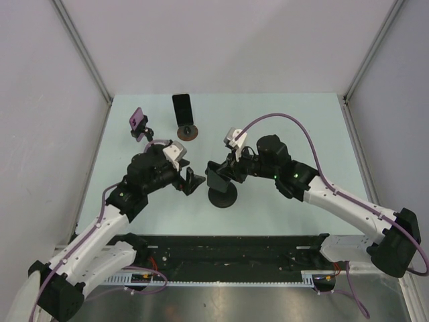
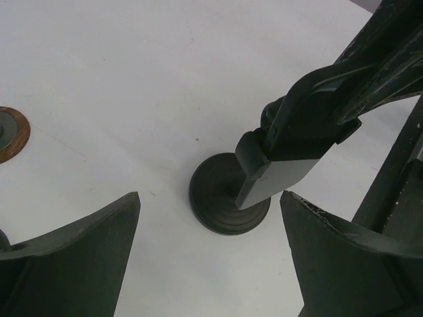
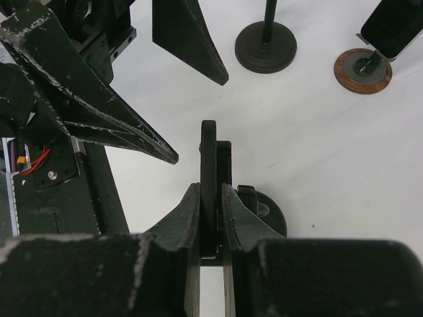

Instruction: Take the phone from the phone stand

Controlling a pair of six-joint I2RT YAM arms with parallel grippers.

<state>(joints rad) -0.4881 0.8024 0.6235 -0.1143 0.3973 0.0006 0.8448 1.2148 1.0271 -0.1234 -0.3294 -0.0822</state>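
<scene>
Pale table (image 1: pixel 281 127), grey walls on three sides, arms bolted at the near edge.

Centre of table: black phone stand (image 1: pixel 222 197) with a round base. The phone (image 3: pixel 209 165), dark and thin, is tilted over that base. Can't tell if it still sits in the cradle.

Right gripper (image 3: pixel 209 218): fingers pressed onto both faces of the phone, pinching it.

Left gripper (image 1: pixel 192 181): fingers spread wide, holding nothing, just left of the stand.

Far side: a second black phone (image 1: pixel 181 107) on a wooden-based stand (image 1: pixel 187 132); left of it, a purple phone (image 1: pixel 137 120) on a small stand.
</scene>
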